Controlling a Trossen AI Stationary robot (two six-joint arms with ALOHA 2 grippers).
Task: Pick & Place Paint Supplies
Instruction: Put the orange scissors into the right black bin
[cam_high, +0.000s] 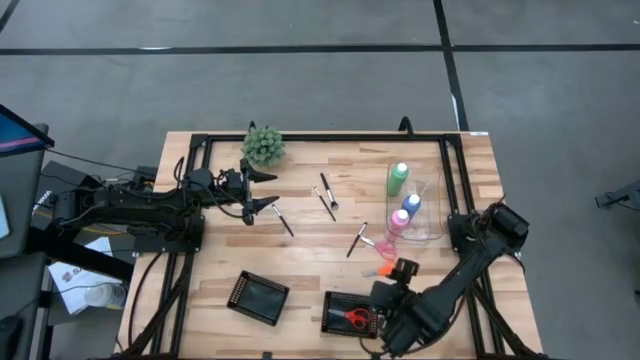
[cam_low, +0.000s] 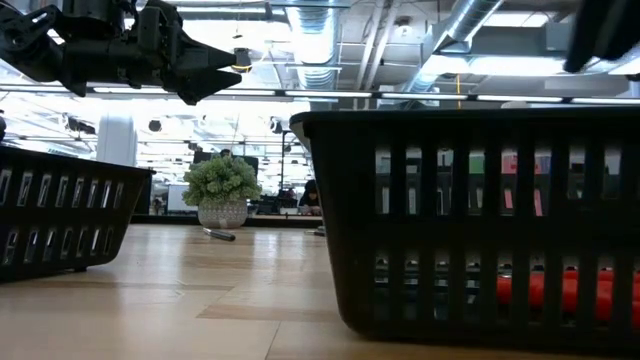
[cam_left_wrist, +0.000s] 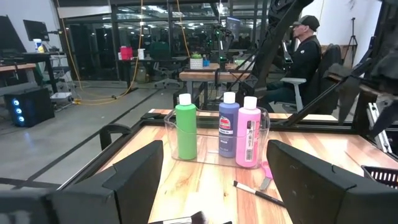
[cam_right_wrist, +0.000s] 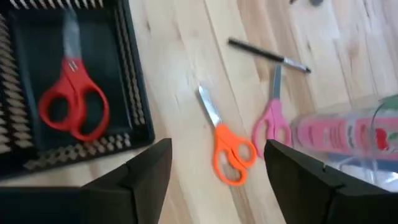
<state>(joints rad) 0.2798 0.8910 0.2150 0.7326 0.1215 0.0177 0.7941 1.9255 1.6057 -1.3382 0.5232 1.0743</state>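
On the table (cam_high: 300, 260), largest first: two black trays, the right tray (cam_high: 335, 322) already holding the red scissors (cam_right_wrist: 73, 102). Left arm waits near the plant ball (cam_high: 263, 144), left gripper (cam_high: 268, 190) fingers apart, empty. Right gripper (cam_right_wrist: 211, 171) hovers just beside the right tray, fingers apart, nothing held. Clear holder (cam_left_wrist: 214, 134) keeps the green, blue and pink bottles (cam_left_wrist: 229, 127) upright. Orange scissors (cam_right_wrist: 227, 146) and pink scissors (cam_right_wrist: 272, 121) lie on bare wood near the holder; brushes (cam_high: 327, 193) are scattered mid-table. Judgement: next pick is likely the orange scissors. Descend straight, straddle the handles, and avoid nudging the pink pair.
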